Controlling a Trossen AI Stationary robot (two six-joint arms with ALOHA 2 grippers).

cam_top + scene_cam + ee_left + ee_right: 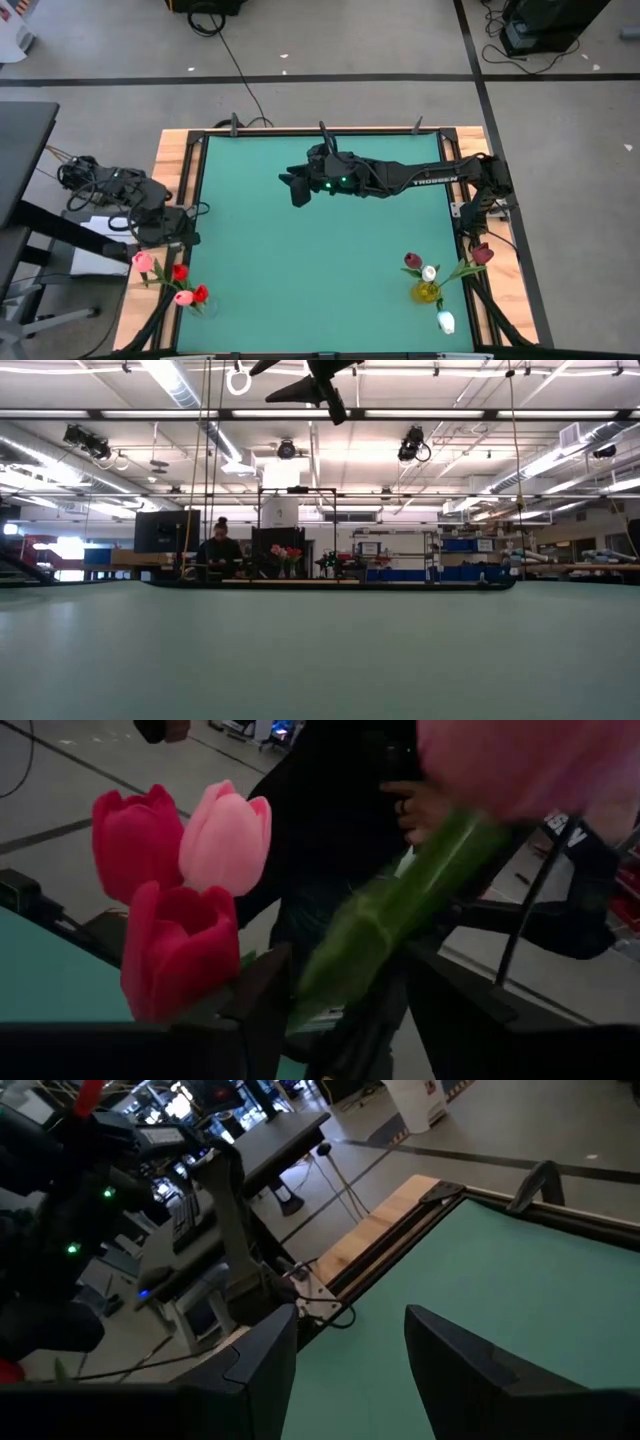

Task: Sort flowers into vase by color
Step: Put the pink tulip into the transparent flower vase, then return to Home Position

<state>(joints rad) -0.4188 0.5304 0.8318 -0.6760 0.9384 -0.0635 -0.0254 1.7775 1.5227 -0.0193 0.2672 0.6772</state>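
At the lower left of the high view, the left claw (168,228) stands open around a pink tulip's stem (390,920), dropping it among the red and pink flowers (180,282). The right claw (297,187) waits open mid-surface (300,270).

My left gripper (158,248) hung past the table's left edge, its arm folded close behind it, dark fingers (262,995) standing apart. My right arm reached across the far half of the table, its gripper (296,189) open over the mat.
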